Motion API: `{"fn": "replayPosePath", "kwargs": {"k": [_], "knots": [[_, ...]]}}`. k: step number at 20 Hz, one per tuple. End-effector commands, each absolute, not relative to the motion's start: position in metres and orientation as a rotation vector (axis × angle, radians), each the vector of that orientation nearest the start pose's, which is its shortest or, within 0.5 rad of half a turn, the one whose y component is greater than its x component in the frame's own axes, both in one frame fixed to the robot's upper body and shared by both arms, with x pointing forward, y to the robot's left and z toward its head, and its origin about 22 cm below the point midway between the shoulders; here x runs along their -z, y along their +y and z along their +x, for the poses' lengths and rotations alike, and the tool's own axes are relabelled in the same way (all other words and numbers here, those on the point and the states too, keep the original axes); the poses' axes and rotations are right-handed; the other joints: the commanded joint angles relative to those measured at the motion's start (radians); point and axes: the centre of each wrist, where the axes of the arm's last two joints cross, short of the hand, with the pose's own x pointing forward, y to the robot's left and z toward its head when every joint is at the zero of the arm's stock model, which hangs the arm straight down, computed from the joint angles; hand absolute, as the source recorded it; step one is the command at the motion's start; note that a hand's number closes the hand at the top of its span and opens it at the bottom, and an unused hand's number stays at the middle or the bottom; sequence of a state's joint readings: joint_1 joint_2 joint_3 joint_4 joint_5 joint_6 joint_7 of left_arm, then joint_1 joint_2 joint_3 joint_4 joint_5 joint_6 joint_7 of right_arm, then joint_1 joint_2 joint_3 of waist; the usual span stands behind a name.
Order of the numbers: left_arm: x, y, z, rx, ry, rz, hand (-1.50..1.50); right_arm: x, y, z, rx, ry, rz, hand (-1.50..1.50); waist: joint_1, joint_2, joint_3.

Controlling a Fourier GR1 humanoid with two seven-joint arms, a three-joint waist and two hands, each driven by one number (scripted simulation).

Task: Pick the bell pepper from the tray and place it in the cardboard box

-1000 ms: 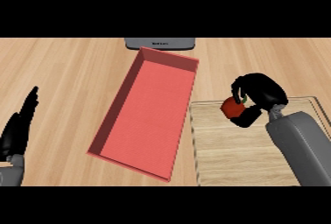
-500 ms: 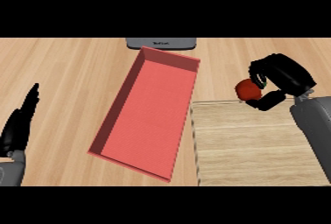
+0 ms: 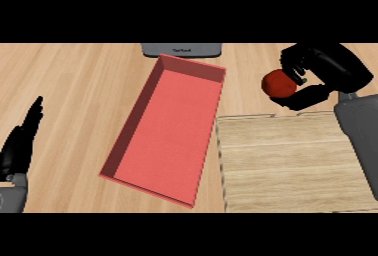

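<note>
Fingers (image 3: 295, 60) partly hiding bell pepper (image 3: 280, 84)

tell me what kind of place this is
Probably a kitchen counter: a light wood-grain counter top carries a wooden tray and a red open box, and the right hand holds a red bell pepper. A grey appliance sits at the far edge.

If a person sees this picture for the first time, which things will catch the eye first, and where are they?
First comes the long red box, open, lying slanted across the middle of the wooden counter. Next is the red bell pepper at the upper right, held in the curled right hand just beyond the far edge of the pale wooden tray. The left hand rests open at the left edge.
</note>
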State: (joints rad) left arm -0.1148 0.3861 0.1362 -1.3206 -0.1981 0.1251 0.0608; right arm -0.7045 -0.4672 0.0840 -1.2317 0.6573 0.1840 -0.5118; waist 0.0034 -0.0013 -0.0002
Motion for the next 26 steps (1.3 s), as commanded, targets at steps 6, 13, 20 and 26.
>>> {"fn": "replayPosePath", "kwargs": {"k": [6,13,20,26], "knots": [[-0.019,0.363,0.271,0.202,-1.350,0.647,0.00,-0.196,-0.159,0.384,-1.287,-2.062,-0.259,1.50,0.003,0.000,-0.001],[-0.013,0.366,0.256,0.233,-1.360,0.633,0.00,-0.211,-0.096,0.395,-1.191,-1.981,-0.176,1.50,0.015,0.002,0.000],[-0.018,0.354,0.254,0.231,-1.372,0.638,0.00,-0.193,-0.033,0.398,-1.177,-1.912,-0.153,1.50,0.029,0.003,0.000],[-0.013,0.340,0.274,0.258,-1.393,0.608,0.00,-0.188,0.000,0.409,-1.181,-1.870,-0.217,1.50,0.054,0.011,-0.001]]}}
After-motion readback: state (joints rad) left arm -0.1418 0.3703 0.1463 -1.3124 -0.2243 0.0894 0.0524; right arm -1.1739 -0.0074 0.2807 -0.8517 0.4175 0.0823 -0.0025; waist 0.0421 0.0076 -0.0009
